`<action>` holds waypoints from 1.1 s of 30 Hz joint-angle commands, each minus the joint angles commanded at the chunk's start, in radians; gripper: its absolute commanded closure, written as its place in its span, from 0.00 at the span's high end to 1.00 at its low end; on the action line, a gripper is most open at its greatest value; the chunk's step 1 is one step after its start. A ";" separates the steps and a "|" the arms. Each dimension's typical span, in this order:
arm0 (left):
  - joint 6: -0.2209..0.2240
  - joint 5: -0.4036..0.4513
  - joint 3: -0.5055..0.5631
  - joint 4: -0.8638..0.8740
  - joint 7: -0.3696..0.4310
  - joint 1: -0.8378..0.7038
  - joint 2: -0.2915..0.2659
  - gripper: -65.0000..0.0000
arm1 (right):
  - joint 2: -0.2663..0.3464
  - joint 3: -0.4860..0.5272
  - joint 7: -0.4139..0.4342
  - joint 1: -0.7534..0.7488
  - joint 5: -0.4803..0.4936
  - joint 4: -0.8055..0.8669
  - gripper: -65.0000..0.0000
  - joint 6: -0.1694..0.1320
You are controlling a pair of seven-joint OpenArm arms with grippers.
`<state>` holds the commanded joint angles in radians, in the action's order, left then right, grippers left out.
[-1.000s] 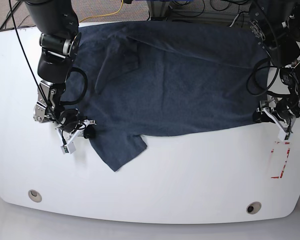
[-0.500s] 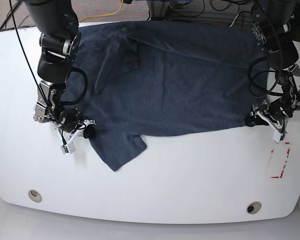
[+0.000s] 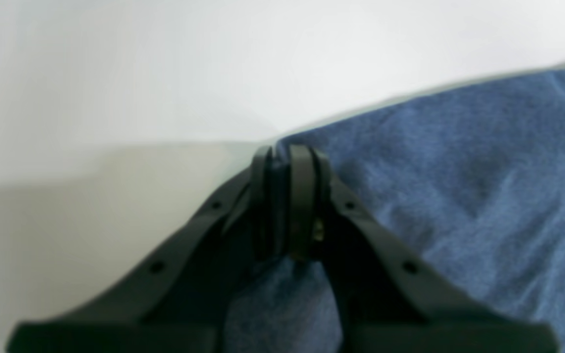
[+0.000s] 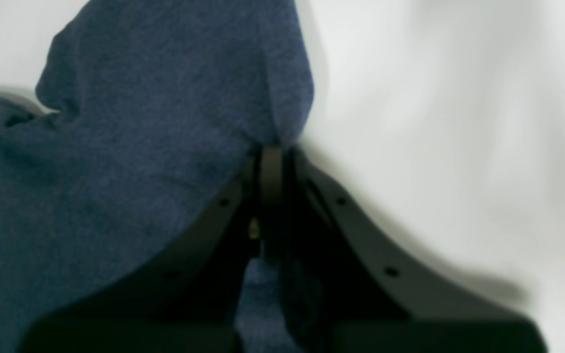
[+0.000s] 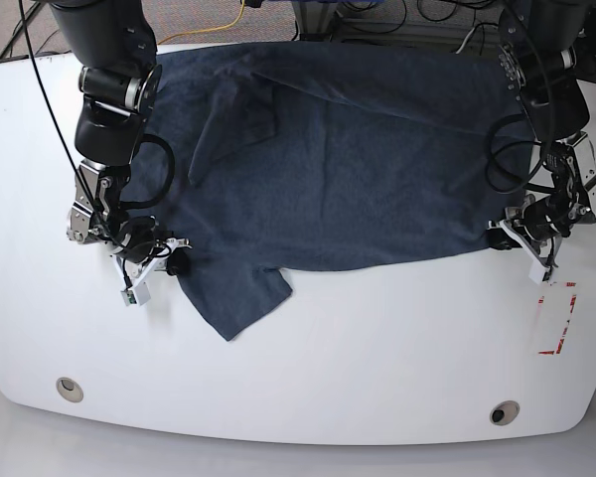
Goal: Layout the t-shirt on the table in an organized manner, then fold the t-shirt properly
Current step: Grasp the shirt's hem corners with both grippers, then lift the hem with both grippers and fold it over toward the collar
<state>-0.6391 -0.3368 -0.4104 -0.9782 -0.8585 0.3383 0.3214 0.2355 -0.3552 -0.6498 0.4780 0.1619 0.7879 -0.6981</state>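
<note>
Base looks down overhead; wrist views sit close above the t-shirt (image 5: 348,169)

Beyond the far edge, a strip of grey-brown carpet (image 5: 194,18) shows, with a yellow cable (image 5: 222,27) trailing across it. Further along the same edge lies a tangle of black cables (image 5: 397,20).

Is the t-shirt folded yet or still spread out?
Spread: the t-shirt lies mostly flat across the table, one sleeve sticking out, no fold made.
</note>
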 joint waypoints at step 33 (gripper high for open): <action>-0.059 -0.002 -0.002 -0.216 -0.190 0.101 0.000 0.08 | -0.031 -0.003 -0.384 -0.127 0.003 0.686 0.01 0.000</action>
<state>-0.6981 -0.3383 -0.4120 -1.1945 -1.0487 0.4396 0.3214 0.2048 -0.3583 -1.0334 0.3506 0.1649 1.4737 -0.6981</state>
